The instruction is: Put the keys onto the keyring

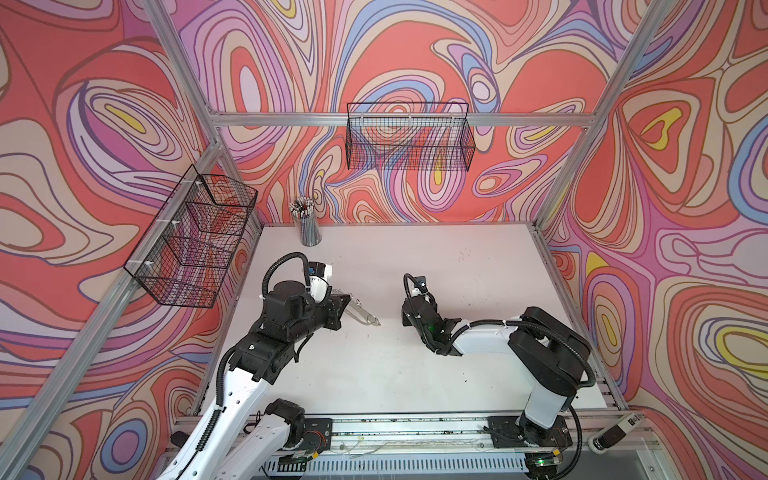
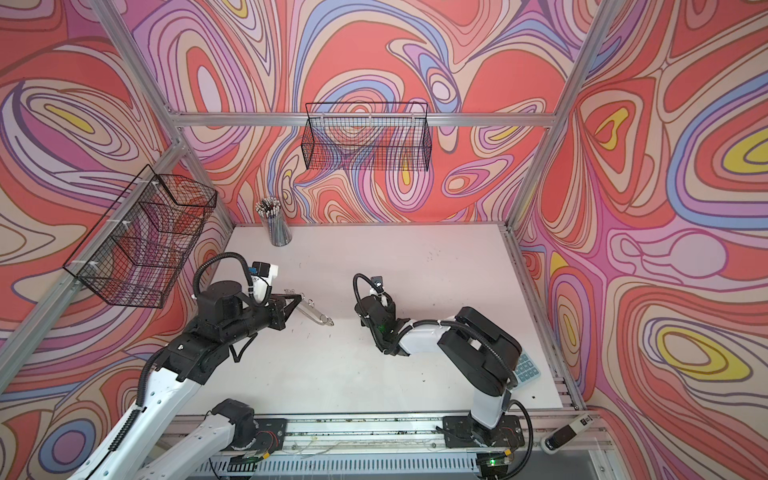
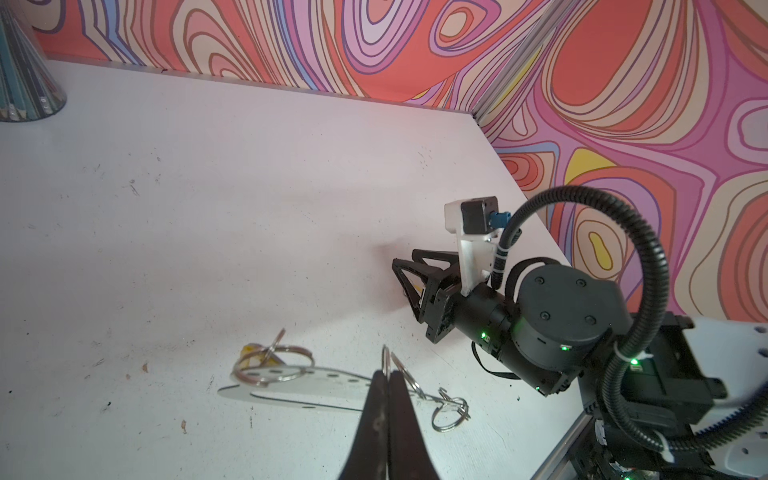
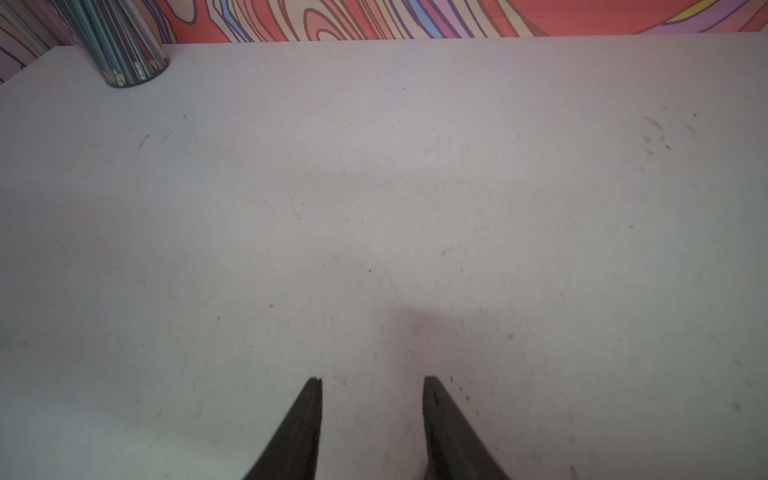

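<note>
The keyring point(image 3: 291, 384) is held up above the table point(image 1: 457, 374), left of centre in both top views, a flat silvery plate point(image 1: 365, 315) with a row of small holes and wire rings along one edge. The left jaws are pinched shut on one of those wire rings point(image 3: 386, 360), which stands up just past their tips in the left wrist view; the plate is lifted clear of the table. At the plate's end away from the jaws, a yellow tag point(image 3: 250, 353) sits among larger looped rings point(image 3: 276, 368); a cluster of small rings point(image 3: 449, 409) hangs at the nearer side, and any key blade there is too small to make out. The right jaws stand apart, tips close to the table, with only bare surface between them in the right wrist view; the left wrist view shows a small yellow scrap point(image 3: 417, 288) at their base that I cannot identify. A cup of pencils point(image 1: 309, 226) stands at the table's far left corner, and wire baskets point(image 1: 409, 139) hang on the patterned walls.
</note>
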`<state>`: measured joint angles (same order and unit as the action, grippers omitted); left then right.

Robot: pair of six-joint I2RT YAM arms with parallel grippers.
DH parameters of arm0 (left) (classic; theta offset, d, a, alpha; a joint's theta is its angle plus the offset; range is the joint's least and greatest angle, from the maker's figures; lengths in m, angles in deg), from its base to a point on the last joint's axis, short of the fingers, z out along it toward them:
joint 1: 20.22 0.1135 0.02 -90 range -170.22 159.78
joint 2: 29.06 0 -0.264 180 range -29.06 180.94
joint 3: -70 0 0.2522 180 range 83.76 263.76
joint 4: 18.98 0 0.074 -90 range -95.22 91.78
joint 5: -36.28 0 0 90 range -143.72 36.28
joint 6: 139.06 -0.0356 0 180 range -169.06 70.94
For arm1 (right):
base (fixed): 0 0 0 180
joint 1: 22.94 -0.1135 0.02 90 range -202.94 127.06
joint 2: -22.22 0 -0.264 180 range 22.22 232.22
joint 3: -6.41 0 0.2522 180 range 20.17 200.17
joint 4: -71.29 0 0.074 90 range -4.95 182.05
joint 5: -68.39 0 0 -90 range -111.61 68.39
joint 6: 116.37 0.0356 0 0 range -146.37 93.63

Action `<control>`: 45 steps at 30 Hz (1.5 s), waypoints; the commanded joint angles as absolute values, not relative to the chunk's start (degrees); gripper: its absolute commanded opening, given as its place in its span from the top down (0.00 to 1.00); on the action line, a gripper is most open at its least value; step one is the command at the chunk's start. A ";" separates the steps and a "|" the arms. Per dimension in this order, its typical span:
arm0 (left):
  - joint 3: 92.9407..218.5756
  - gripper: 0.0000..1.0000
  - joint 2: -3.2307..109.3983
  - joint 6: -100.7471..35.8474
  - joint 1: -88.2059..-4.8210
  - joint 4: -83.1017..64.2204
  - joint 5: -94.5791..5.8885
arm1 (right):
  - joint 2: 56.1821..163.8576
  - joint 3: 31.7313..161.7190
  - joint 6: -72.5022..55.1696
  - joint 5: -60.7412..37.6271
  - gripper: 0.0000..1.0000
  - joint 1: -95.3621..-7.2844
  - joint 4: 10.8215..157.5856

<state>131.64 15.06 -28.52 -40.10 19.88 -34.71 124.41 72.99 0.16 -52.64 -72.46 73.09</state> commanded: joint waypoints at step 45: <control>130.97 1.00 10.85 -30.86 -41.67 22.71 -25.24 | 155.76 132.23 -11.60 -16.55 0.85 -56.34 159.16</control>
